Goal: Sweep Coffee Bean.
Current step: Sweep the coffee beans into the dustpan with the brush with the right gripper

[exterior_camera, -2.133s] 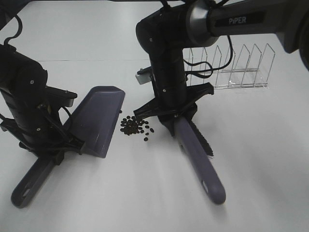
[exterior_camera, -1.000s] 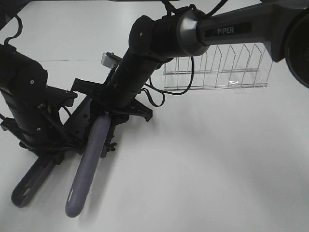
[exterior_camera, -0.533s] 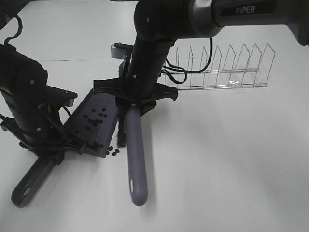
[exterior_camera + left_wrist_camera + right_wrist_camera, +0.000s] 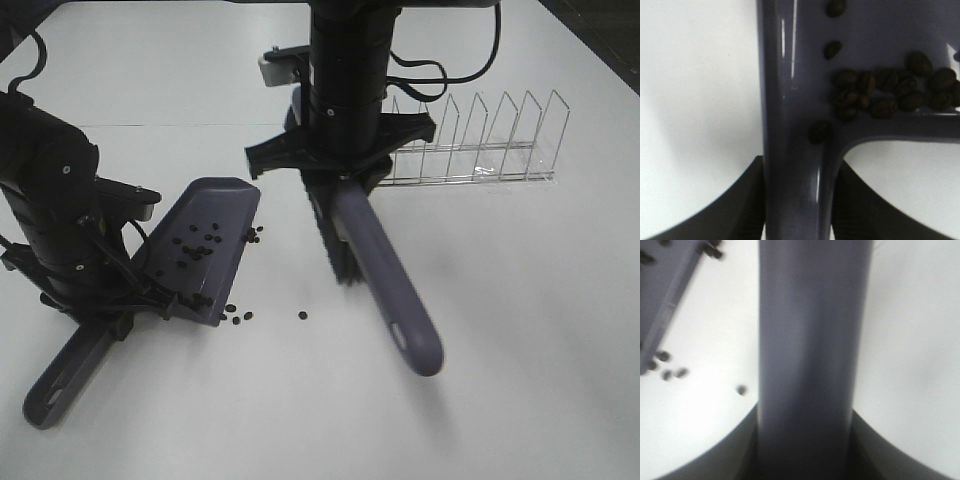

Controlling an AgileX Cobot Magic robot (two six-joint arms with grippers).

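The purple-grey dustpan (image 4: 215, 215) lies on the white table at the left, and my left gripper (image 4: 110, 312) is shut on its handle (image 4: 790, 150). Several coffee beans (image 4: 195, 240) lie inside the pan, clustered against its back wall (image 4: 880, 92) in the left wrist view. A few beans (image 4: 235, 315) lie loose at the pan's lip, and one bean (image 4: 303, 315) sits further right. My right gripper (image 4: 340, 185) is shut on the brush (image 4: 385, 285), with the black bristles (image 4: 335, 245) to the right of the pan and apart from it. The right wrist view shows the brush handle (image 4: 807, 365) and the loose beans (image 4: 670, 372).
A clear wire rack (image 4: 470, 140) with upright dividers stands at the back right, just behind the right arm. The dustpan's long handle end (image 4: 60, 390) points toward the table's front left.
The brush swept the bean pile leftward into the dustpan, then swung back right and away from the pan. A few beans stay loose on the table. The left arm held still.
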